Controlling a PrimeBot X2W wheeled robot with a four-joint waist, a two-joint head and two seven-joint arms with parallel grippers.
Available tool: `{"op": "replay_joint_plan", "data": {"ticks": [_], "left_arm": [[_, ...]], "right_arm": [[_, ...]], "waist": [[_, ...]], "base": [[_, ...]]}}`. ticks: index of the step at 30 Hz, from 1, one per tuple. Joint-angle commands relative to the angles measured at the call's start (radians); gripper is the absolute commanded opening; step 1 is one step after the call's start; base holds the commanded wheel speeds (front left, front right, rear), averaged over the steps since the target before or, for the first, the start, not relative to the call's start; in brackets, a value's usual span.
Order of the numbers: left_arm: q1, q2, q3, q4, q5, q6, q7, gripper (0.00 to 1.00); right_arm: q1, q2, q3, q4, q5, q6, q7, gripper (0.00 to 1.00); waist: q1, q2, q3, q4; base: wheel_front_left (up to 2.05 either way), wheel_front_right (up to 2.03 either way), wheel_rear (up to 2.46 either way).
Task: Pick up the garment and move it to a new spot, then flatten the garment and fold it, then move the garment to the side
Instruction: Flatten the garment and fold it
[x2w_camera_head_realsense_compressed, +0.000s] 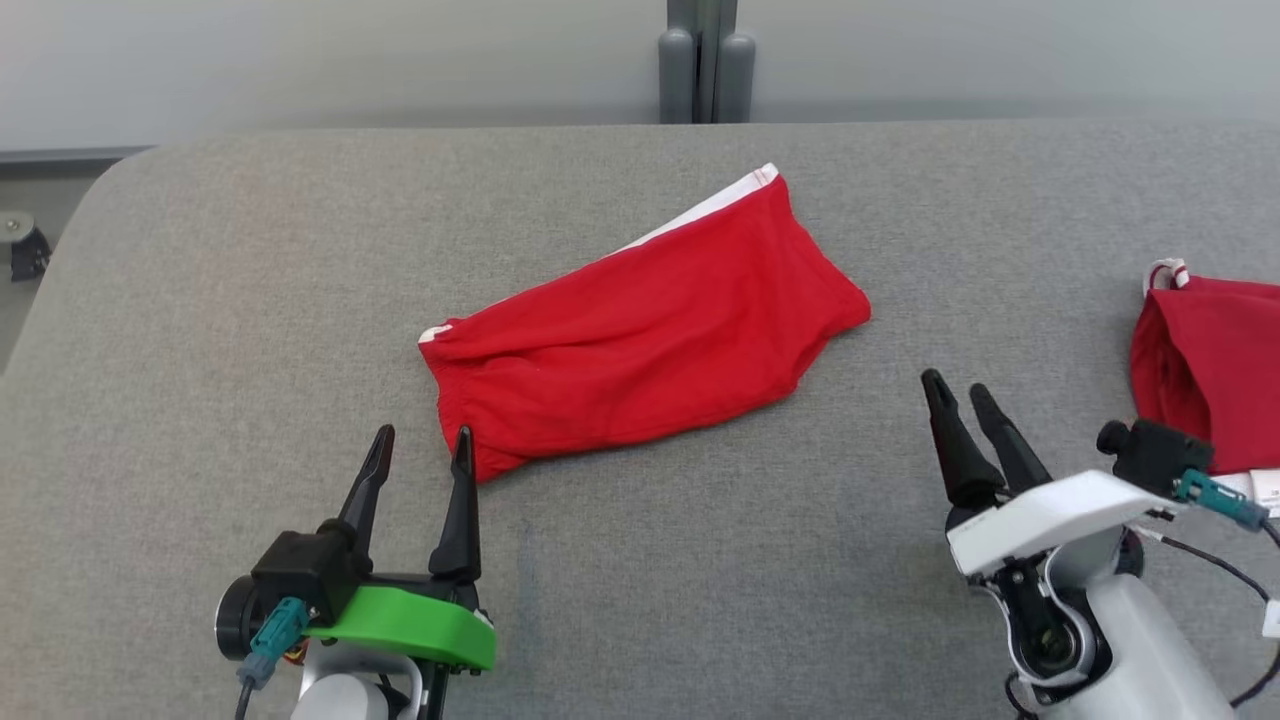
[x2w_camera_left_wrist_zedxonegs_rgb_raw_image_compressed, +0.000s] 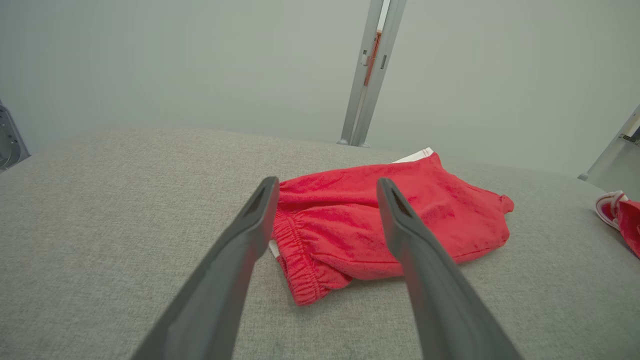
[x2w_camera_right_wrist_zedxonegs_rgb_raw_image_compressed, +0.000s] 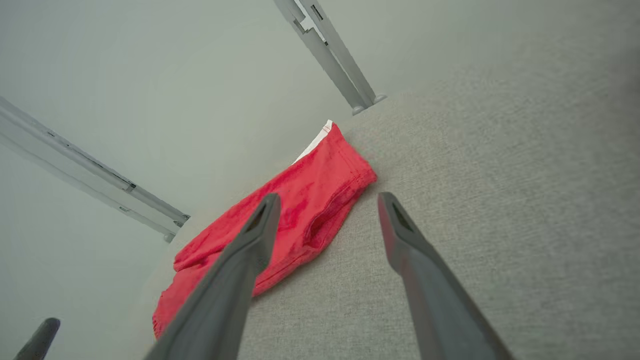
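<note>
While the red garment (x2w_camera_head_realsense_compressed: 640, 330) lies on the table (x2w_camera_head_realsense_compressed: 250, 300), left tool (x2w_camera_head_realsense_compressed: 424, 434) and right tool (x2w_camera_head_realsense_compressed: 956, 383) gape empty.

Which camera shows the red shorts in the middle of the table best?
The head view: it looks down on the shorts almost unblocked. In the left wrist view a finger crosses them; the right wrist view shows them slanted, partly behind a finger.

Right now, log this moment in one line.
shorts: on table | left gripper: open, near waistband | right gripper: open, empty | second red garment: far right
</note>
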Motion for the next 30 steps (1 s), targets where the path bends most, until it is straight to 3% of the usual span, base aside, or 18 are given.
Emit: {"op": "replay_joint_plan", "data": {"ticks": [1,5,10,22,30], "left_arm": [[-0.020,0.001,-0.005,0.003,-0.006,0.005,0.000,1.00],[-0.041,0.001,-0.030,0.008,-0.017,0.006,0.000,1.00],[-0.062,0.001,-0.062,0.008,-0.040,0.010,0.000,1.00],[-0.077,0.001,-0.082,0.000,-0.092,0.006,0.000,1.00],[-0.080,0.001,-0.109,-0.008,-0.110,0.016,0.000,1.00]], "right_arm": [[-0.033,0.015,-0.013,0.008,0.083,0.000,0.048,1.00],[-0.102,0.041,-0.065,0.055,0.236,0.000,0.164,1.00],[-0.189,0.056,-0.145,0.177,0.293,0.000,0.261,1.00],[-0.400,0.083,-0.333,0.537,0.191,0.000,0.368,1.00],[-0.487,0.098,-0.416,0.690,0.117,0.000,0.407,1.00]], "waist": [[0.0000,-0.0001,0.045,0.042],[0.0000,-0.0001,0.083,0.083],[0.0000,-0.0001,0.116,0.144],[0.0000,-0.0001,0.151,0.264],[0.0000,-0.0001,0.163,0.320]], "base": [[0.00,0.00,0.00],[0.00,0.00,0.00],[0.00,0.00,0.00],[0.00,0.00,0.00],[0.00,0.00,0.00]]}}
